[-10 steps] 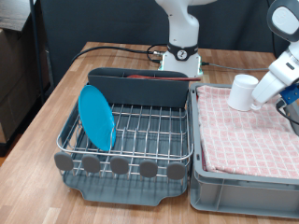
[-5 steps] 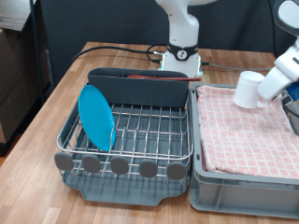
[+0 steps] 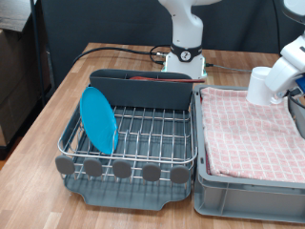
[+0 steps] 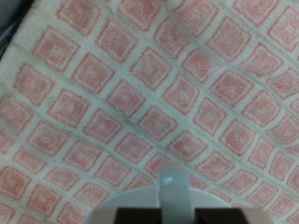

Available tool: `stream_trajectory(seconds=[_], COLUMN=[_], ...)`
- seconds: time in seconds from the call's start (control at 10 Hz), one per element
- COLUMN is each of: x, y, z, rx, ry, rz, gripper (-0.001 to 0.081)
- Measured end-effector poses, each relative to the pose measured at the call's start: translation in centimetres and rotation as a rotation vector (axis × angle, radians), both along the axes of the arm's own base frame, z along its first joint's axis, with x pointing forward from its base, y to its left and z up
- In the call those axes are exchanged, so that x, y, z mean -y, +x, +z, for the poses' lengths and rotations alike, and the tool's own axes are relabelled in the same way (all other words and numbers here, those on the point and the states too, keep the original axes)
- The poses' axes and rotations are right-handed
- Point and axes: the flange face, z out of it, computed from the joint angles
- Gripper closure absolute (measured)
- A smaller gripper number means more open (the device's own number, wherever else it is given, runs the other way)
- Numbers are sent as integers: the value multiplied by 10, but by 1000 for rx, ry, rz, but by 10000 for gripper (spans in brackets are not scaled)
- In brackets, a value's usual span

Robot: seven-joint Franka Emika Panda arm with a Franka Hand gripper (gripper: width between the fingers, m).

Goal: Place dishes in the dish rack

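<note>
My gripper [image 3: 274, 82] is at the exterior view's right, shut on the white mug [image 3: 260, 86], which hangs in the air above the pink checked cloth. In the wrist view the mug [image 4: 168, 203] is a blurred pale shape at the edge, with the cloth below it. The light-blue plate [image 3: 97, 119] stands on edge in the wire grid of the dark-grey dish rack [image 3: 143, 186], on its left side. A thin dark reddish spoon [image 3: 152, 80] lies along the cutlery caddy [image 3: 143, 91] at the rack's back.
A grey bin [image 3: 248, 196] with a pink checked cloth [image 3: 253, 134] stands right of the rack; the cloth fills the wrist view [image 4: 140, 93]. The robot base [image 3: 184, 59] and black cables [image 3: 114, 52] lie behind the rack on the wooden table [image 3: 38, 143].
My gripper has lifted the mug up and towards the exterior view's right, above the bin. The plate, spoon and rack have not moved.
</note>
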Motion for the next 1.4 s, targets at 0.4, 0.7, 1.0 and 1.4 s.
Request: stream_trajectory(seconds=[0.4, 0.7, 1.0, 1.4], x=[4, 19, 39, 59], y=[5, 12, 23, 26], z=[-2, -2, 6, 20], rx=[40, 32, 59, 106], ry=[15, 19, 18, 35], rz=[-66, -161, -257, -317], gripper=[737, 737, 737, 737])
